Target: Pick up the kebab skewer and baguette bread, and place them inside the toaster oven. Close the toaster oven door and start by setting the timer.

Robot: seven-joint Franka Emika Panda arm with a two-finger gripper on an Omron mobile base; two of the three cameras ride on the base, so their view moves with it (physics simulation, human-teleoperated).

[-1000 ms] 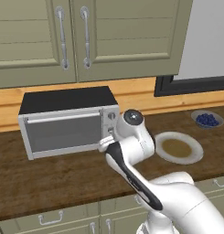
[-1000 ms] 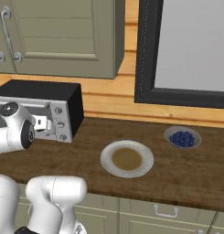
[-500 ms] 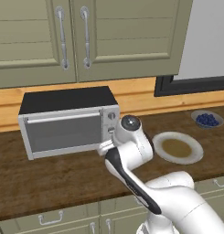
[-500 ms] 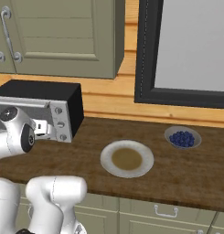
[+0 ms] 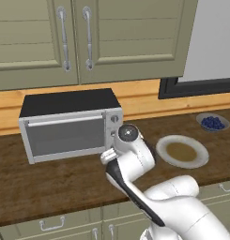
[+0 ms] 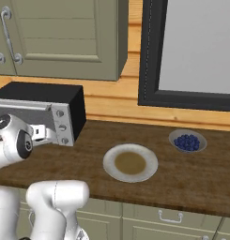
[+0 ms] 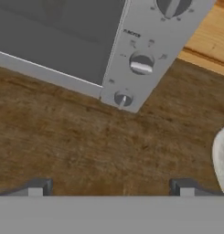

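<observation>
- The toaster oven (image 5: 72, 125) sits on the wooden bench (image 5: 50, 183) with its long side running along the wall, and the toaster oven door (image 5: 65, 136) is up and shut, facing the room.
- Its three knobs (image 7: 141, 63) lie just ahead of the tool (image 7: 111, 188), which hangs over bare bench.
- The tool's fingers (image 7: 38, 187) stand wide apart, holding and touching nothing.
- A cream plate (image 5: 182, 151) lies to the oven's right.

Counter, plate, berries and cupboards

A round cream plate (image 5: 182, 151) with a brown centre lies on the dark wooden counter (image 5: 50, 180); a small bowl of dark blue berries (image 5: 213, 122) sits apart from it at about 2 o'clock. Olive cupboard doors (image 5: 88, 40) with metal handles hang at 12 o'clock above, a dark-framed window (image 6: 191, 51) beside them
</observation>
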